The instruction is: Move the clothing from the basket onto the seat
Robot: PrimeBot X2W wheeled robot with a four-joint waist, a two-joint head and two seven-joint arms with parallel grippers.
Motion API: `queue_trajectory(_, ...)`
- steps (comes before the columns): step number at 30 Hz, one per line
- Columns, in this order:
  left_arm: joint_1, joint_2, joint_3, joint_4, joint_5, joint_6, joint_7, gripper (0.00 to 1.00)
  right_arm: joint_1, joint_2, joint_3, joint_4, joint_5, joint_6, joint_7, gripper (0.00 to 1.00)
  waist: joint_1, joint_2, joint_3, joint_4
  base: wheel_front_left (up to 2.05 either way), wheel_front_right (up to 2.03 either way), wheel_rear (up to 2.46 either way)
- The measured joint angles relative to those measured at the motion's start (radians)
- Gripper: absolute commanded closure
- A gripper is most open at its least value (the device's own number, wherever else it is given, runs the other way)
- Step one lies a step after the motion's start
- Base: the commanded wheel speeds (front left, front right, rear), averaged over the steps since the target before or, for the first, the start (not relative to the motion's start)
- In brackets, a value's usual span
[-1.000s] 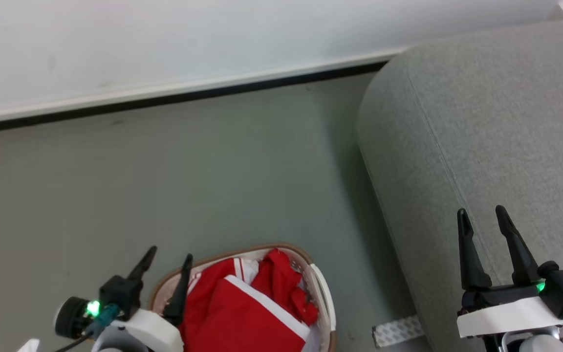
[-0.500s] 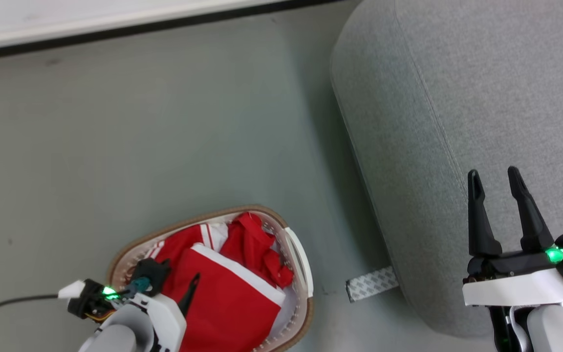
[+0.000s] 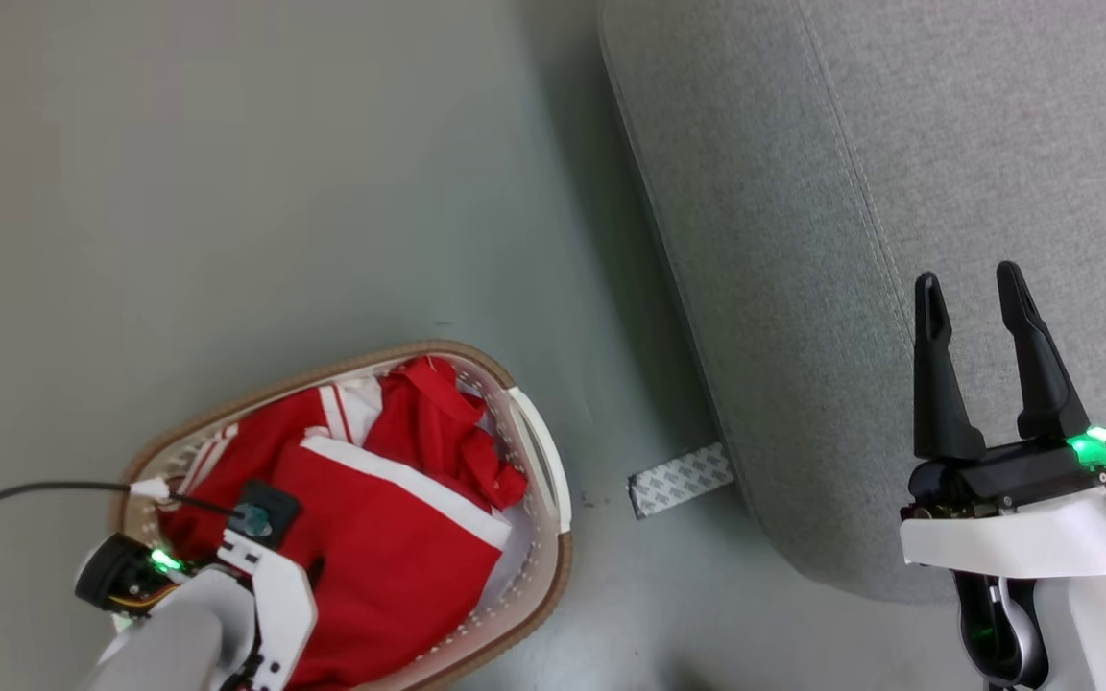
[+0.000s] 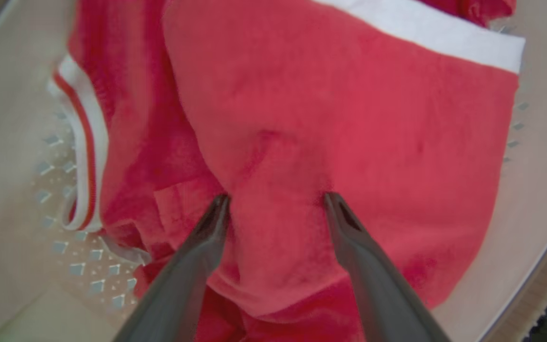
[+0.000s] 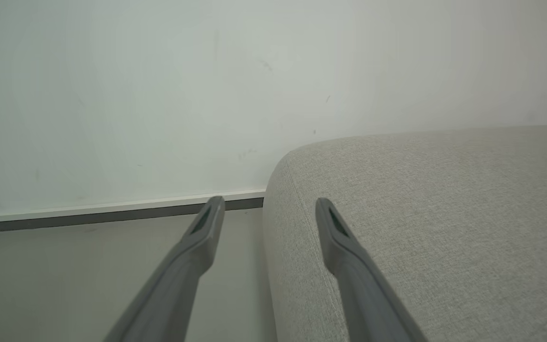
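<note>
The basket (image 3: 553, 537), white perforated plastic with a brown rim, stands on the floor at the lower left of the head view. Red clothing (image 3: 390, 537) with white bands is piled inside it. My left arm's wrist (image 3: 265, 585) reaches down over the pile. In the left wrist view my left gripper (image 4: 276, 198) is open, both fingertips pressed into the red clothing (image 4: 349, 118) with a bulge of fabric between them; the basket wall (image 4: 12, 156) shows at the left. The grey seat (image 3: 899, 144) is on the right. My right gripper (image 3: 968, 278) hovers open over its edge, holding nothing.
Grey floor separates the basket from the seat. A patterned strip (image 3: 680, 479) lies on the floor at the seat's base. A black cable (image 3: 15, 494) runs to my left wrist. The right wrist view shows the seat (image 5: 444, 199), a white wall and its skirting (image 5: 112, 211).
The head camera has tilted down, shifting the whole picture. My left arm has lowered into the basket, its fingers now on the red clothing. The right gripper stays open over the seat.
</note>
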Motion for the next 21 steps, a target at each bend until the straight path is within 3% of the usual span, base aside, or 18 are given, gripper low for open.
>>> queue_trajectory(10,-0.066,0.020,-0.179,0.054,-0.065,0.000,0.098,0.00,-0.021,0.000,0.038,-0.018,0.010,0.000,0.000,0.00,-0.0001,0.0000,0.084,-0.035,0.00,0.00,0.00)
queue_trajectory(11,-0.071,0.020,-0.190,0.058,-0.074,0.000,0.105,0.37,-0.022,0.000,0.041,-0.018,0.011,0.000,0.000,0.00,0.0000,0.0000,0.088,-0.037,0.00,0.00,0.00)
queue_trajectory(14,-0.078,0.018,-0.222,0.067,-0.092,0.000,0.107,1.00,-0.026,0.000,0.050,-0.013,0.016,0.000,0.000,0.00,-0.0001,0.0000,0.093,-0.039,0.00,0.00,0.00)
queue_trajectory(21,-0.082,0.011,-0.272,0.079,-0.132,0.000,0.070,1.00,-0.025,0.000,0.048,-0.006,0.007,0.000,0.000,0.00,-0.0001,0.0000,0.073,-0.035,0.00,0.00,0.00)
